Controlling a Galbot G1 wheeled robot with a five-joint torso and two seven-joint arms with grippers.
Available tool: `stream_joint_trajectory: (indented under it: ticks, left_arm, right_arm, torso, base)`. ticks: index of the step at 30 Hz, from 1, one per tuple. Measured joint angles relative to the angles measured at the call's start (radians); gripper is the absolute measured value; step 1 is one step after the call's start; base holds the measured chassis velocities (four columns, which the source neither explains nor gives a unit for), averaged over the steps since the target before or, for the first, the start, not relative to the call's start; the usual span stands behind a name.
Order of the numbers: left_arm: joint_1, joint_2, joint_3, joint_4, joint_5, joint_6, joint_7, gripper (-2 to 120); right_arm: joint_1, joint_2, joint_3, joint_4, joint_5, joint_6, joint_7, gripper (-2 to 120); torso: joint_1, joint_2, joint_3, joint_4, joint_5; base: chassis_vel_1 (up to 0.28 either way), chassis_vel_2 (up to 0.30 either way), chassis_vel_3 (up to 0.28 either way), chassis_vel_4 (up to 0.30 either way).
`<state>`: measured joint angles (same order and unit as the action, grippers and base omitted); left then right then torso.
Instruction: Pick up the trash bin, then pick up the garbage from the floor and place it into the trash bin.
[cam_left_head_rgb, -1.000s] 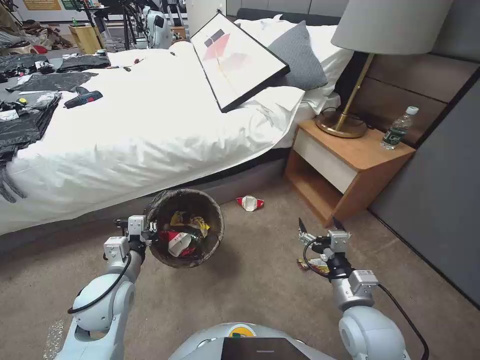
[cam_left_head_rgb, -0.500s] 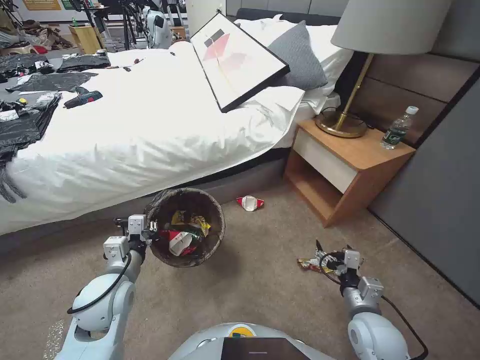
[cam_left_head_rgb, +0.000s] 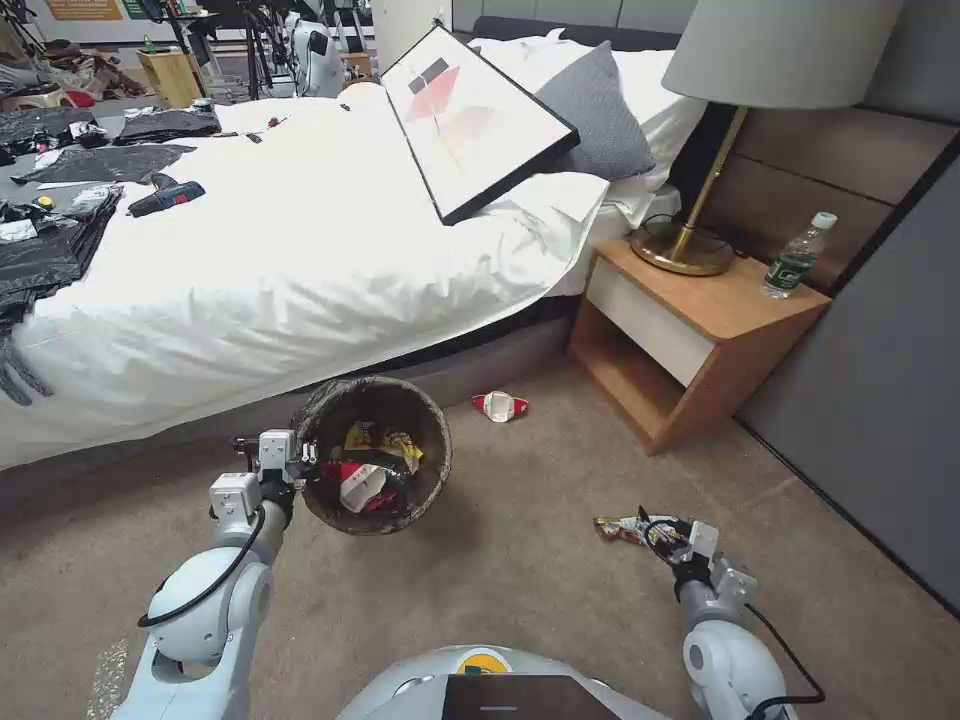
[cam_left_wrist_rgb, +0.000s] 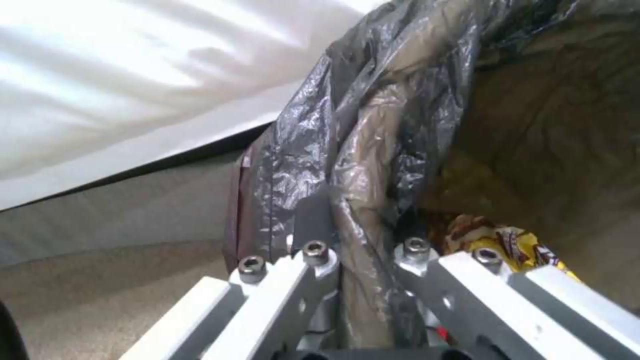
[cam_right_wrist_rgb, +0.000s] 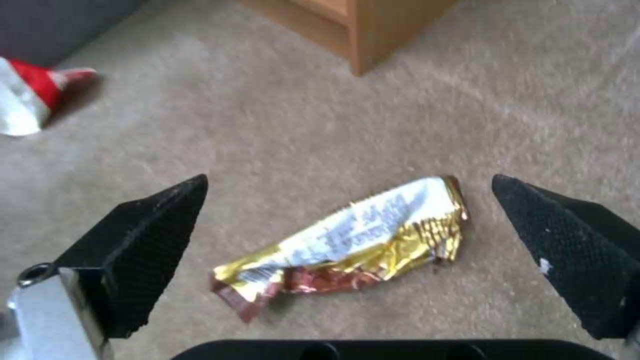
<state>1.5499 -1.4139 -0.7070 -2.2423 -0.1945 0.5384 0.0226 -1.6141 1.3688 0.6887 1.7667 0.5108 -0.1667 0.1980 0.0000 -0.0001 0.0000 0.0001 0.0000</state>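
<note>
The trash bin (cam_left_head_rgb: 420, 490), lined with a dark crinkly bag, hangs just above the floor (cam_left_head_rgb: 520, 590) by the bed, with wrappers and a crushed cup inside. My left gripper (cam_left_head_rgb: 301, 462) is shut on its rim; in the left wrist view the left gripper (cam_left_wrist_rgb: 363, 250) pinches the bag-covered rim (cam_left_wrist_rgb: 373, 125). A gold and white snack wrapper (cam_left_head_rgb: 622, 527) lies on the carpet. My right gripper (cam_left_head_rgb: 668, 531) is low over it, open. The right gripper (cam_right_wrist_rgb: 348, 181) straddles the wrapper (cam_right_wrist_rgb: 360, 235) without touching. A crushed red-and-white cup (cam_left_head_rgb: 499, 406) lies near the bed.
The white bed (cam_left_head_rgb: 300, 250) stands behind the bin. A wooden nightstand (cam_left_head_rgb: 690, 330) with a lamp (cam_left_head_rgb: 690, 240) and a water bottle (cam_left_head_rgb: 795, 258) is at the right. A dark wall panel (cam_left_head_rgb: 880, 400) closes the right side. Open carpet lies between the arms.
My right arm has dropped from about bin height down to the carpet over the snack wrapper, fingers still open. The left arm and the bin have barely moved.
</note>
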Motion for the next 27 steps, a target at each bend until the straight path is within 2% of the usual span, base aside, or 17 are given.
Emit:
stream_joint_trajectory:
  ticks: [27]
  left_arm:
    - [-0.002, -0.003, 0.008, 0.020, 0.016, -0.009, 0.003, 3]
  right_arm:
    - [0.169, -0.016, -0.059, -0.291, 0.090, -0.044, 0.020, 100]
  torso:
    - [0.000, 0.000, 0.000, -0.0001, -0.0001]
  base:
    - [0.000, 0.000, 0.000, 0.000]
